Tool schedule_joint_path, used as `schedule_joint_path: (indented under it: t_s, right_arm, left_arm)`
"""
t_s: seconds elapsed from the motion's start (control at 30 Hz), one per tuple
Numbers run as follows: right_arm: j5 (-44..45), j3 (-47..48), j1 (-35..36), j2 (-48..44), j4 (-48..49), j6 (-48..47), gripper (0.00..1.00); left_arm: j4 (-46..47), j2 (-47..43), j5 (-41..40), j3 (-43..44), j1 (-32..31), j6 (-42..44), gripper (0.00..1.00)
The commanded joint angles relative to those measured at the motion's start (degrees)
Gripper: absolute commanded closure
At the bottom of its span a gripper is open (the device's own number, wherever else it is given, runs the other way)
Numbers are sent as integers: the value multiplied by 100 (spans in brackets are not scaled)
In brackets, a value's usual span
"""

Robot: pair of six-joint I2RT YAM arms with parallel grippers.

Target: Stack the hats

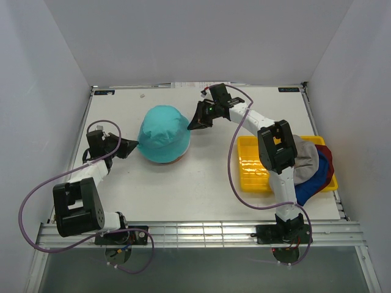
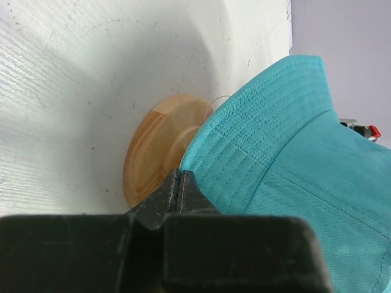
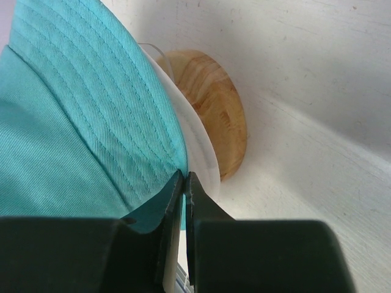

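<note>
White table point(image 1: 195, 183), teal hat point(image 1: 162, 133), ring-stitched brim.

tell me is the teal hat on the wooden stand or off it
On it: the teal hat covers the wooden stand, only its round base showing under the brim.

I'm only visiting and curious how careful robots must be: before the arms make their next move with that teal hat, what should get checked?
1. The right gripper pinches the brim of the teal hat: ok, fabric sits between its shut fingers.
2. The left gripper holds the brim: cannot tell; it is shut at the brim's edge, with no fabric visible between.
3. Hat seated over the wooden stand: ok.
4. Other hats ready: ok; grey hat, blue hat and red hat lie piled at the right end of the yellow tray.
</note>
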Motion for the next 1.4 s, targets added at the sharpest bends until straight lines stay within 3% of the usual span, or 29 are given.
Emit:
schedule_joint_path:
  t_s: [0.0, 0.07, 0.1, 0.2, 0.3, 0.57, 0.8, 1.0, 1.1, 1.37]
  right_arm:
    - [370, 205, -27, -125, -265, -232, 92]
    - [379, 293, -19, -116, -327, -241, 89]
    - [379, 381, -27, -116, -353, -241, 85]
    - [405, 460, -19, -125, -423, -249, 77]
    - [423, 505, -27, -151, -459, -258, 71]
    - [607, 714, -19, -292, -678, -337, 55]
    - [1266, 1339, -27, -379, -1539, -645, 40]
    - [2091, 1322, -80, -1038, -2180, -961, 40]
    - [2846, 954, -159, -1714, -2479, -1084, 39]
    - [5052, -1163, -537, -3981, -3271, -856, 38]
  left_arm:
    - [-832, -87, -591, 307, 76, 441, 97]
    - [-966, -140, -617, 405, 67, 564, 87]
    - [-1062, -166, -626, 440, 67, 590, 74]
    - [-1151, -289, -574, 528, 67, 634, 53]
    - [-1239, -395, -529, 564, 67, 687, 43]
    - [-1581, -711, -600, 914, 76, 871, 38]
    - [-1880, -791, -521, 1555, 76, 1021, 37]
    - [-1934, -747, -108, 1969, 76, 1004, 37]
    - [-1898, -659, 217, 2180, 67, 942, 38]
    - [-2021, -317, 499, 2970, -346, 1100, 39]
